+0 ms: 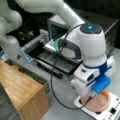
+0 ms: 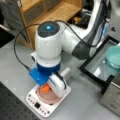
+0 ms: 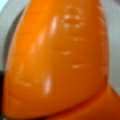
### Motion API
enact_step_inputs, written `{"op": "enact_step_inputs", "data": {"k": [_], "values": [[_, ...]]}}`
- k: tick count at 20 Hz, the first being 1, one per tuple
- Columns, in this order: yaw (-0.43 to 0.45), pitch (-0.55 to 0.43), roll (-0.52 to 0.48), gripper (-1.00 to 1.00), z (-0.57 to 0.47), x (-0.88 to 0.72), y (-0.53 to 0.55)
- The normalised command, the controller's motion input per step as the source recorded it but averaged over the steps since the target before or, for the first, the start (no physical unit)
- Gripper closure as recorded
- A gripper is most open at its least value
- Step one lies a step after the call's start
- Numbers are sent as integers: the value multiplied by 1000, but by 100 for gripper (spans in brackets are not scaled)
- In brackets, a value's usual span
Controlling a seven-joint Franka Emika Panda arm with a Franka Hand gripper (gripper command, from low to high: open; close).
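Note:
An orange carrot-like object (image 3: 60, 60) fills the wrist view, very close to the camera. In both front views it shows as a small orange patch (image 1: 105, 93) (image 2: 45, 88) just under the arm's blue wrist mount (image 2: 38, 76). My gripper (image 1: 100, 96) (image 2: 53, 88) points down into a pink bowl (image 1: 101, 104) (image 2: 51, 99). The bowl stands on a white hot plate with buttons along its edge. The white hand hides the fingertips. I cannot tell whether the orange object rests in the bowl or hangs above it.
A black tray (image 1: 58, 63) (image 2: 98, 68) lies behind the hot plate, with a teal bowl (image 1: 56, 45) (image 2: 113, 56) at it. A wooden shelf unit (image 1: 22, 92) (image 2: 50, 12) stands at one side. A metal box (image 1: 111, 26) (image 2: 112, 96) sits beside the tray. A black cable (image 1: 53, 85) loops off the arm.

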Motion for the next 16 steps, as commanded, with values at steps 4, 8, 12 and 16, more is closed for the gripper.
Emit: {"op": "enact_step_inputs", "data": {"k": [4, 8, 12, 16], "values": [[-766, 273, 15, 100, 334, 523, 161], [-917, 282, 20, 100, 320, 633, 186], [-925, 278, 101, 100, 339, 633, 98], [-717, 298, 134, 100, 371, 570, -22]]}}
